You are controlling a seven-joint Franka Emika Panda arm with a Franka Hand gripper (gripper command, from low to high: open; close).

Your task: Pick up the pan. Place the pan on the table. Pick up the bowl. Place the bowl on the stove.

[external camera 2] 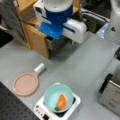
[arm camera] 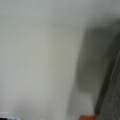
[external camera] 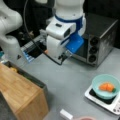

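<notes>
Teal round bowl (external camera 2: pixel 58 97) with orange food sits on the white single-burner stove (external camera 2: pixel 75 102); the dusty-pink shallow pan (external camera 2: pixel 25 83) lies on the grey table (external camera 2: pixel 80 67). Raised gripper (external camera: pixel 63 57) holds nothing (finger spread unclear). Retreating well likely means rising clear.
</notes>
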